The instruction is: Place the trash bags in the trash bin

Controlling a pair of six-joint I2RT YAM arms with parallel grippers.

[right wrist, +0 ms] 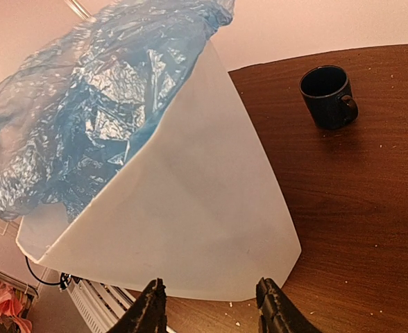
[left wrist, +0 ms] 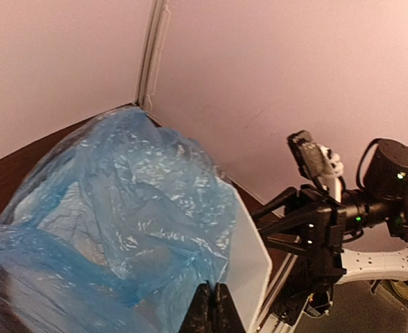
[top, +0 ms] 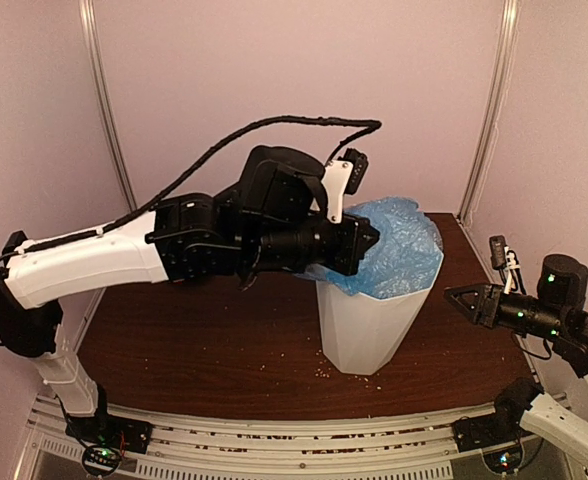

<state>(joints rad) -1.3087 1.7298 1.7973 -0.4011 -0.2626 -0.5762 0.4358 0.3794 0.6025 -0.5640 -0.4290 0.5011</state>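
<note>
Film of the light-blue trash bag sits bunched in the mouth of the white trash bin, puffing up above the rim in glossy wrinkles, with a fold draped over the rim on the left. The bin stands upright on the dark wooden table, toward its right half.

The left gripper reaches in from the left and sits at the bin's left rim, against the bag. In the left wrist view its fingertips are pressed together right at the film's edge; I cannot tell whether any plastic is caught between them.

The right gripper hangs just beside the bin on the right, apart from it, its fingers partly spread, holding nothing and pointing at the bin's wall.

A dark blue mug stands on the table near the bin.
</note>
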